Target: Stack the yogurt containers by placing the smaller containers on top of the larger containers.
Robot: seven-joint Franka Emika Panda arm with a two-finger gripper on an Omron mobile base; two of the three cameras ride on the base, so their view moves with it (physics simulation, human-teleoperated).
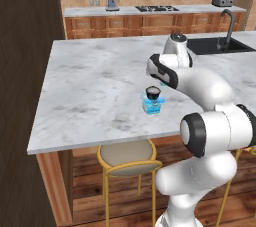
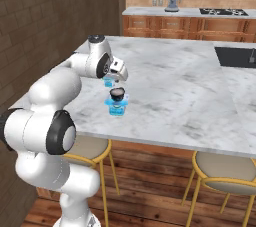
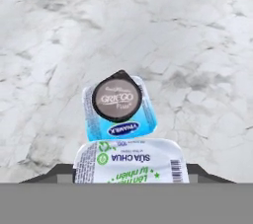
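The dark round cup [image 3: 117,100] with its pale brown lid sits on top of the wider light-blue tub [image 3: 123,127] on the marble counter; the pair appears as dark cup [image 1: 152,92] over tub [image 1: 152,106] near the counter's front edge. My gripper [image 3: 131,172] is shut on the tiny light-blue cup [image 3: 131,161], whose white printed lid shows between the dark fingertips [image 3: 55,172]. That cup [image 2: 109,82] hangs under the hand, just behind and to the left of the stack [image 2: 117,102], apart from it.
The marble island counter [image 1: 90,86] spreads wide around the stack. A black sink [image 1: 215,46] with a dark faucet lies at the far right. Yellow-legged stools [image 1: 127,158] stand below the front edge. A dark wall [image 1: 25,71] borders the left.
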